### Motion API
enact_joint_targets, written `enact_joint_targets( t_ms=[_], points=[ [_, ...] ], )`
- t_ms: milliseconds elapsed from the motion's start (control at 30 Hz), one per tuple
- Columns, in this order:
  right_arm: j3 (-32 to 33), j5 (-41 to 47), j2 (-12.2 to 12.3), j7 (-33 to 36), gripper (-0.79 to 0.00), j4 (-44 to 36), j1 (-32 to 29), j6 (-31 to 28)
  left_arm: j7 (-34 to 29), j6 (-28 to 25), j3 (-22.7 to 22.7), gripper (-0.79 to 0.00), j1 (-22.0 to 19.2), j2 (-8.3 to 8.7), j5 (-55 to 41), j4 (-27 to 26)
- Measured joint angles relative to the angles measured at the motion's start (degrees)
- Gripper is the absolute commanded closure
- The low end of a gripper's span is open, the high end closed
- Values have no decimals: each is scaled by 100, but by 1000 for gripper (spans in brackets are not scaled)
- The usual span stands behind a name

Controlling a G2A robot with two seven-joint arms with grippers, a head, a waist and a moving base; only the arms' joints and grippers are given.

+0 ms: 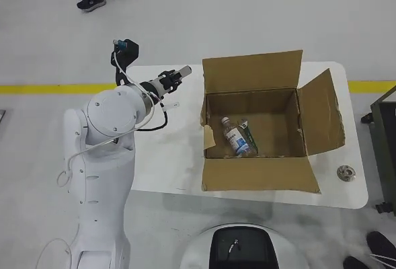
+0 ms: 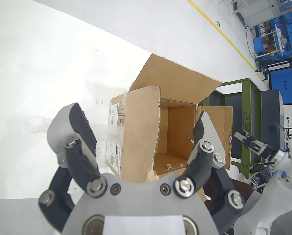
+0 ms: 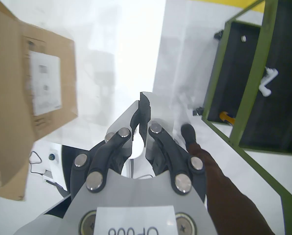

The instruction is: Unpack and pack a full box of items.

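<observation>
The open box [image 1: 258, 176] stands on the table [image 1: 164, 155], toward 3 o'clock of its middle. Only a bottle [image 1: 235, 138] and a green packet [image 1: 248, 139] lie inside, on the floor's 9 o'clock side. The box looks either nearly emptied or barely refilled; I cannot tell which. The left gripper [image 2: 138, 114] hangs spread and empty at the box's 10 o'clock. The right gripper [image 3: 142, 113], fingers pressed together on nothing, sits past the box's 3 o'clock side.
</observation>
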Motion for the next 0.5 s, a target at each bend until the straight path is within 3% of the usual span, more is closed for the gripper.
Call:
enact_joint_targets(
  t_ms=[67, 100, 167, 233, 267, 300, 333, 500],
  points=[
    [-144, -123, 39, -6, -71, 89, -214, -36, 0, 0, 0, -785, 0, 0, 0, 0],
    [-209, -112, 58, -7, -22, 112, -299, -46, 0, 0, 0, -785, 0, 0, 0, 0],
    [-389, -80, 110, -7, 0, 141, -495, -109, 0, 0, 0, -785, 0, 0, 0, 0],
    [-539, -114, 160, -7, -65, 112, -630, -104, 0, 0, 0, -785, 0, 0, 0, 0],
    [-634, -170, 188, -6, -135, 58, -698, -71, 0, 0, 0, -785, 0, 0, 0, 0],
    [-694, -144, 203, -6, -342, 23, -739, -42, 0, 0, 0, -785, 0, 0, 0, 0],
    [-753, -55, 220, -6, -785, 12, -783, -31, 0, 0, 0, -785, 0, 0, 0, 0],
    [-851, -103, 264, -6, -785, 2, -843, -31, 0, 0, 0, -785, 0, 0, 0, 0]
  ],
)
